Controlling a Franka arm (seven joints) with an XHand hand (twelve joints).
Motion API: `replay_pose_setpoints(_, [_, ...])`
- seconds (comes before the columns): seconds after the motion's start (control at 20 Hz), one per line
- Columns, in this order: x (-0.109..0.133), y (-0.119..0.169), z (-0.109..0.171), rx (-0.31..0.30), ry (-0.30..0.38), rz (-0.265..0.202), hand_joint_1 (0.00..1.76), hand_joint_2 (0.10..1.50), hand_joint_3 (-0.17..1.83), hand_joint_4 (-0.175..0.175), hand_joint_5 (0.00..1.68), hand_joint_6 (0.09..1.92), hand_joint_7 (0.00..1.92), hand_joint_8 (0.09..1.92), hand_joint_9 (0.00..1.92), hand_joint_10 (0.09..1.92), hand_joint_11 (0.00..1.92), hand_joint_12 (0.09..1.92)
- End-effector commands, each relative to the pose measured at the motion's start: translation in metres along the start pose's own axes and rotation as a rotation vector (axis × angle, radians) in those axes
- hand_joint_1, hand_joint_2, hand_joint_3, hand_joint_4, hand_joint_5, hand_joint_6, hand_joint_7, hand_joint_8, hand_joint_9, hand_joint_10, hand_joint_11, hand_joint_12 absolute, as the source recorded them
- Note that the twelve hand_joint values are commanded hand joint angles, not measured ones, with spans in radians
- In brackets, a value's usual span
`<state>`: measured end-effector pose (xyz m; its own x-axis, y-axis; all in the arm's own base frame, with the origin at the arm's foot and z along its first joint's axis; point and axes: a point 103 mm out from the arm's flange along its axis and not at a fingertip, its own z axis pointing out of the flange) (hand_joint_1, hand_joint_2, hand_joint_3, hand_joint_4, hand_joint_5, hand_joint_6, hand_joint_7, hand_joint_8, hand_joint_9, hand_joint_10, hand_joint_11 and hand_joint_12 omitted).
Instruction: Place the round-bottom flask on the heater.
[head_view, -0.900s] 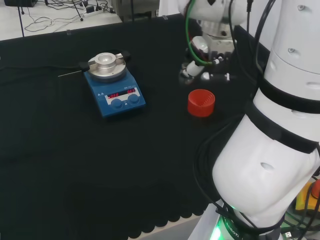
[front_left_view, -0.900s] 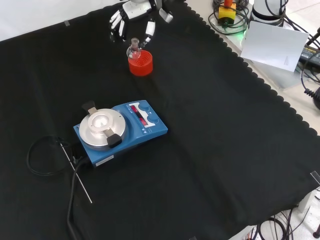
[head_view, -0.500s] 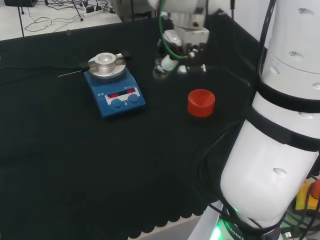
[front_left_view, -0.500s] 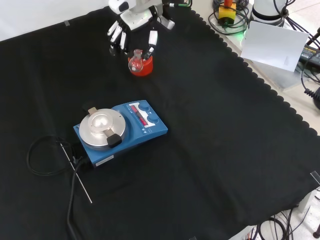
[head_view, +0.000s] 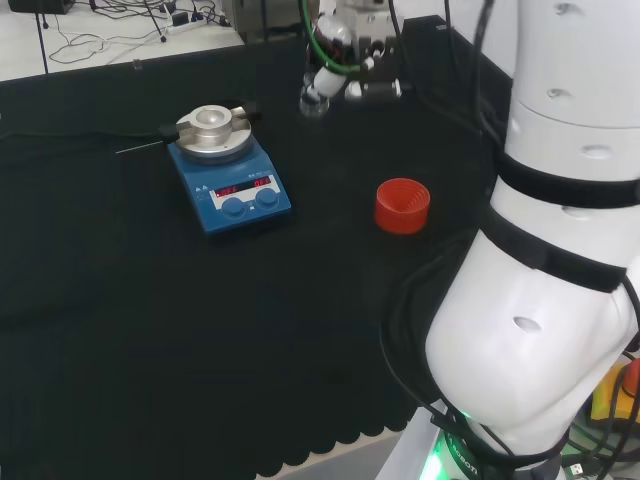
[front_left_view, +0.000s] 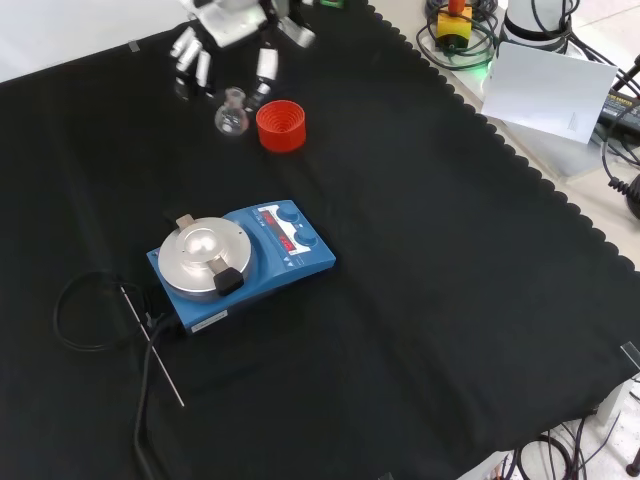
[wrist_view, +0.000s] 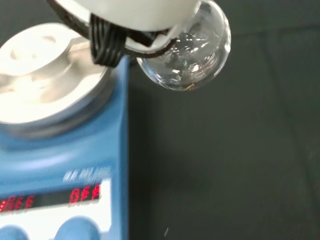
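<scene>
Carrying the round-bottom flask (front_left_view: 231, 112) in curled fingers, the hand (front_left_view: 225, 40) has lifted it clear of the red ribbed stand (front_left_view: 281, 125), where it sat a second ago. That stand is now empty and behind the hand's path. The flask hangs in the air below the palm, and the heater (front_left_view: 240, 262) with its round metal plate (front_left_view: 203, 250) is still ahead, well apart. So pickup is done; I'd say it's mid-transfer, with the set-down to come.

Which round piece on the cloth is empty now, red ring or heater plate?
Both. The red ribbed ring stand is bare, and so is the heater plate; the robot hand holds the round-bottom flask between them.
</scene>
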<state>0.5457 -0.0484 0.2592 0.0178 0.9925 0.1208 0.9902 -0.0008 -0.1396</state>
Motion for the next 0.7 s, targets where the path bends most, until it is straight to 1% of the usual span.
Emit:
replay_pose_setpoints(0.05, [0.008, 0.047, -0.011, 0.054, 0.011, -0.020, 1.12, 0.64, 0.84, 0.027, 1.12, 1.02, 0.45, 0.68, 0.67, 0.58, 0.42, 1.32])
replay_pose_setpoints(0.3, [0.018, 0.060, -0.011, 0.060, 0.011, -0.045, 1.12, 0.64, 0.84, 0.029, 1.12, 1.03, 0.45, 0.68, 0.67, 0.58, 0.42, 1.32])
replay_pose_setpoints(0.7, [0.038, 0.068, -0.005, 0.070, 0.012, -0.076, 1.12, 0.64, 0.85, 0.030, 1.12, 1.03, 0.45, 0.69, 0.67, 0.58, 0.42, 1.32])
